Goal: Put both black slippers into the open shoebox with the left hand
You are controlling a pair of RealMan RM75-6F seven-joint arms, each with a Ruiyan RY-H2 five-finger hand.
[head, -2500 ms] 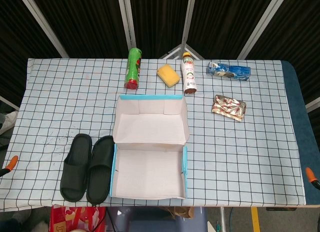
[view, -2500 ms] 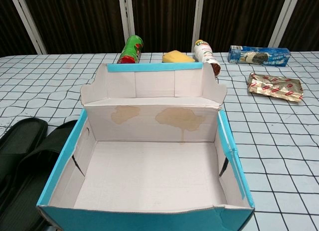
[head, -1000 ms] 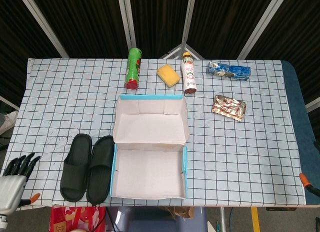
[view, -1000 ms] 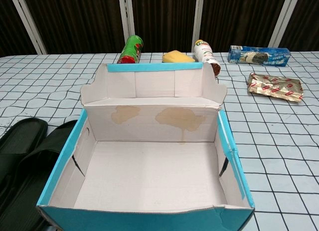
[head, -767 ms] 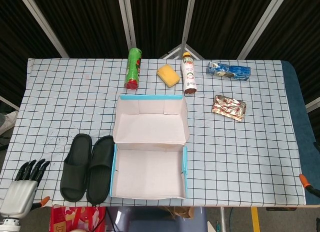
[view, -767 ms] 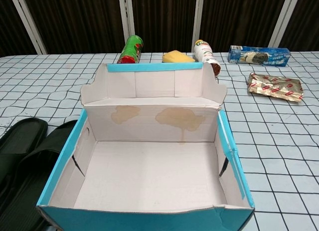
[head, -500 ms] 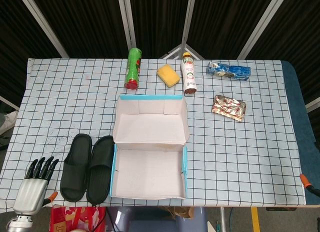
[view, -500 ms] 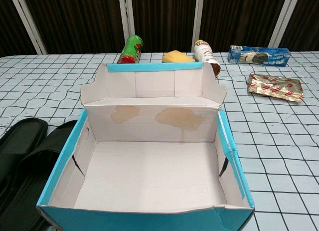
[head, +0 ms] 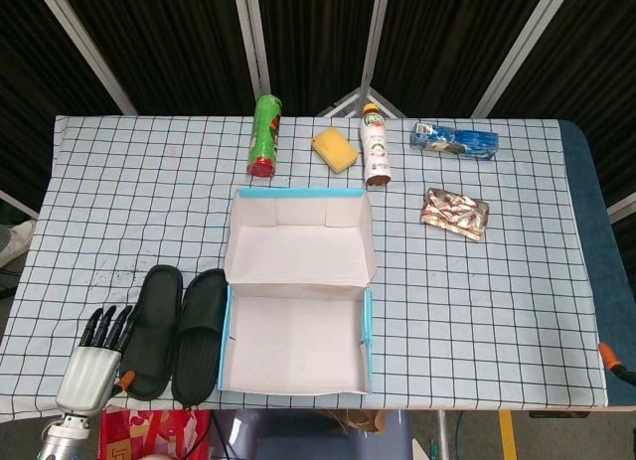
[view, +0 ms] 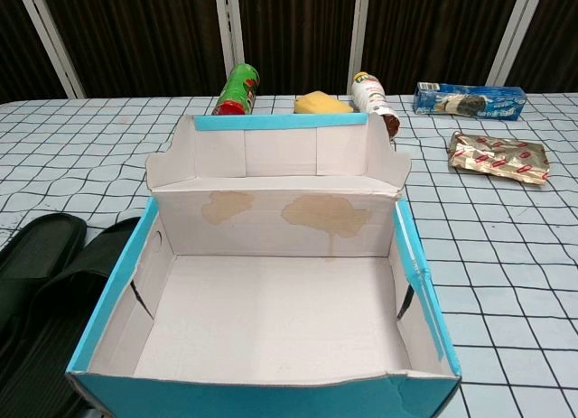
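In the head view, two black slippers lie side by side on the checked table (head: pixel 477 301), just left of the open shoebox (head: pixel 295 356). The left slipper (head: pixel 150 331) and the right slipper (head: pixel 199 335) touch along their inner edges; each has its long axis running from the near edge of the table toward the far edge, leaning slightly right at the far end. The strap of the left one sits toward the near end, that of the right one toward the far end. The right slipper lies against the box's blue left wall. The shoebox stands open and empty, its lid (head: pixel 298 239) folded back flat toward the far side. The left hand (head: pixel 96 356) is at the near left corner of the table, just beside the left slipper, its dark fingers (head: pixel 107 324) spread and pointing to the far side, holding nothing. Whether it touches the slipper cannot be told. Beyond the box lie a green can (head: pixel 264 134), a yellow sponge (head: pixel 335 149), a white bottle (head: pixel 375 144), a blue packet (head: pixel 454 140) and a silver packet (head: pixel 456 213). Only an orange tip shows at the right edge, so the right hand's state cannot be told

In the chest view, the shoebox (view: pixel 271 301) fills the front, its inner back wall stained brown. The slippers (view: pixel 41 292) lie left of it, long axes running away from the camera. Neither hand shows here
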